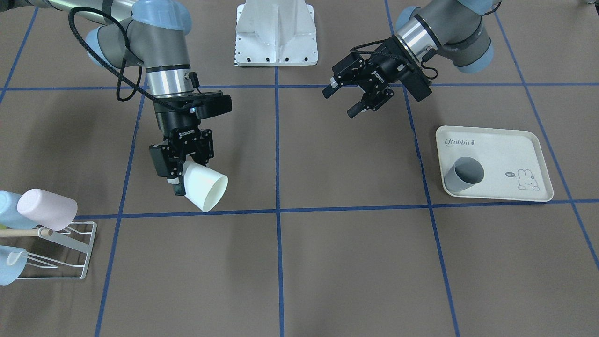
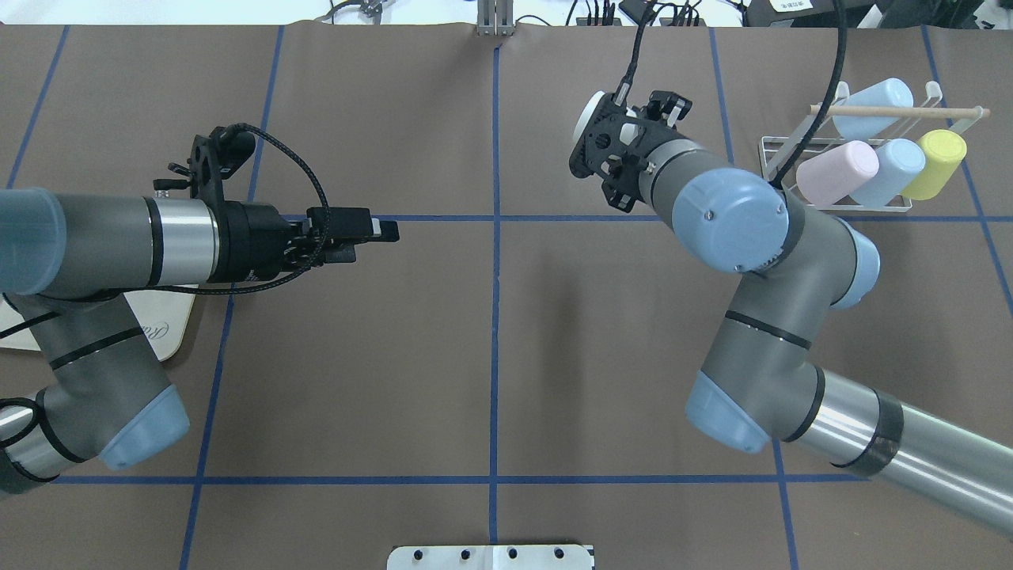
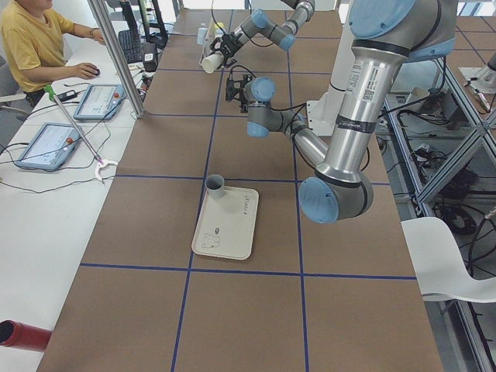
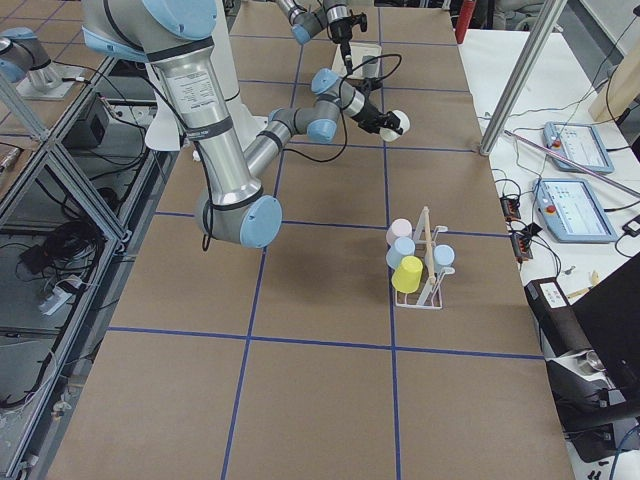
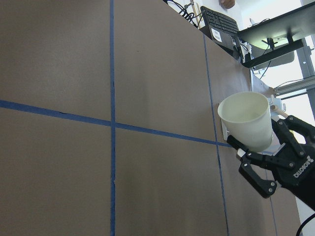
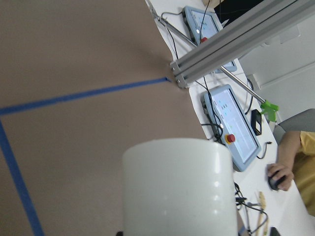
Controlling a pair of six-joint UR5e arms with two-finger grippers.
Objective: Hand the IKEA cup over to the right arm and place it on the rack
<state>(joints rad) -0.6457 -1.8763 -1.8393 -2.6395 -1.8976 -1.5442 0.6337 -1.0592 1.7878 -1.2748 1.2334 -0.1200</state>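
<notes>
IKEA cup, aloft over the right half of the desk, clamped at its base by the right gripper; left gripper spread and empty; handover judged complete, next requiring carriage to the rack at the operator-side right corner.

Front and overhead cameras face each other, steeply down; rack lower left in front, upper right overhead.
</notes>
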